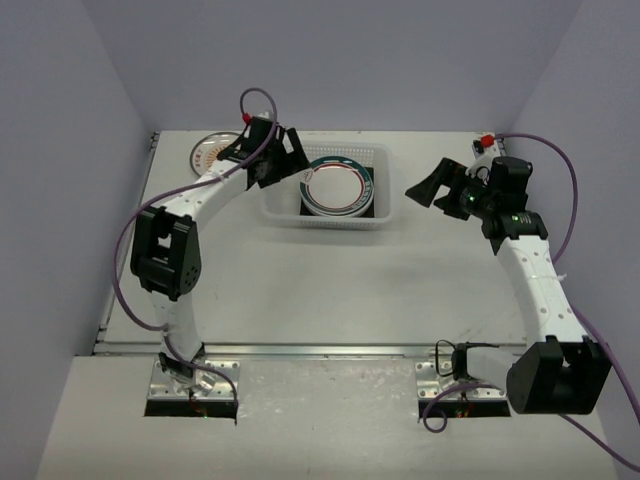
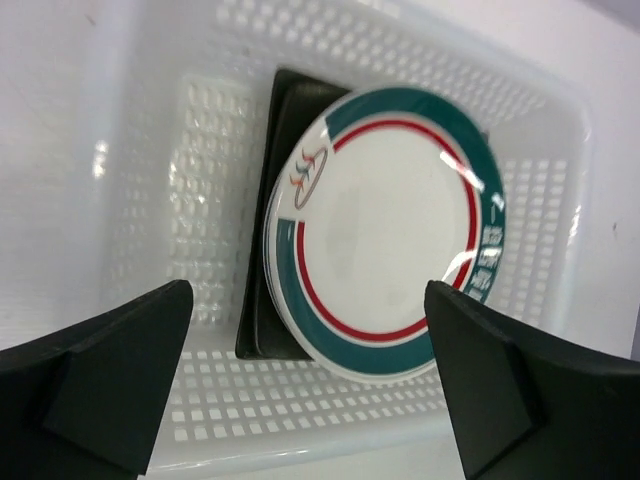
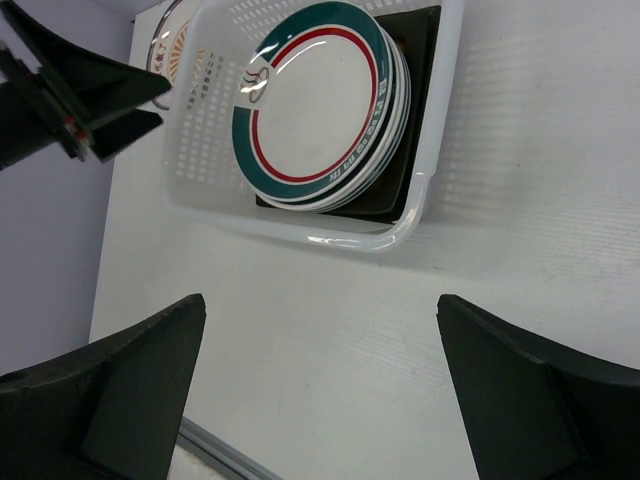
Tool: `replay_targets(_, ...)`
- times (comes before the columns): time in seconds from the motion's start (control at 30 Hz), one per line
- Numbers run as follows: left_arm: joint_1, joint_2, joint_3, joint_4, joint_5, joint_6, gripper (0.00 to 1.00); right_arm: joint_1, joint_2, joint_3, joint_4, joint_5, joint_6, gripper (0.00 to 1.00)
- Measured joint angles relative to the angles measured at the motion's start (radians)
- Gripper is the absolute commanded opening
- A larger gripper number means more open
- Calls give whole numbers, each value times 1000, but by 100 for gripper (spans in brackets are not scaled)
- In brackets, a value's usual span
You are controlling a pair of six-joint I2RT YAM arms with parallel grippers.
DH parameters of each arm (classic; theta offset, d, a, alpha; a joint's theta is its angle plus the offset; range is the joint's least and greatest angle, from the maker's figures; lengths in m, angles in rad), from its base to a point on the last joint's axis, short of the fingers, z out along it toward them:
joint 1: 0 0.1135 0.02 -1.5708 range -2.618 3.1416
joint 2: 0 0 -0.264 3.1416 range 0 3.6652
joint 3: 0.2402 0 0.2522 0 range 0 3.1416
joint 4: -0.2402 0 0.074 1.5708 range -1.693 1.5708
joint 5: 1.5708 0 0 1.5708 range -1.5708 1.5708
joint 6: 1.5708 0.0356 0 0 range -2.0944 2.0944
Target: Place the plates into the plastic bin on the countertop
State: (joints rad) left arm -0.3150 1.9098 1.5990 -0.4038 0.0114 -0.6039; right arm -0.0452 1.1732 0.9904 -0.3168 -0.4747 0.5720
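A white lattice plastic bin [image 1: 283, 208] stands at the back middle of the countertop [image 1: 350, 285]. Inside it, a round white plate with teal and red rings [image 1: 338, 187] tops a stack lying on a dark square plate [image 2: 272, 170]. In the left wrist view the top plate [image 2: 390, 225] lies just beyond the bin's near rim [image 2: 300, 440]. My left gripper [image 1: 278, 158] hovers open at the bin's left end with nothing between its fingers [image 2: 110, 385]. Another round plate with an orange pattern [image 1: 213, 150] lies left of the bin, partly hidden by the left arm. My right gripper [image 1: 440, 186] hangs open and empty to the right of the bin.
A metal rail [image 1: 320, 350] runs along the countertop's near edge. Purple-grey walls close in the left, back and right sides. A red-topped fitting [image 1: 487, 140] sits at the back right corner. The right wrist view shows the bin [image 3: 420, 200] and the left gripper [image 3: 95, 100].
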Motion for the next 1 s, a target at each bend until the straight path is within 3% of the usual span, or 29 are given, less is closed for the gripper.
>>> replay_targets(0.2,73,-142,20,-17,-182,-13,100,0,0,2,2,-6,1,99)
replay_targets(0.37,411,-207,-183,115,-196,-145,100,0,-11,-22,55,-57,23,99)
replay_targets(0.5,604,-79,-286,229,-120,-248,100,0,-43,-90,118,-116,62,99)
replay_targets(0.6,630,85,-290,311,-23,-280,100,2,-67,-127,155,-157,86,99)
replay_targets(0.73,637,177,-217,415,102,-310,96,8,-99,-139,180,-191,99,99)
replay_targets(0.87,638,297,-86,411,169,-313,79,10,-121,-141,215,-214,109,99)
replay_targets(1.0,638,392,46,357,208,-311,51,10,-122,-143,237,-219,118,99)
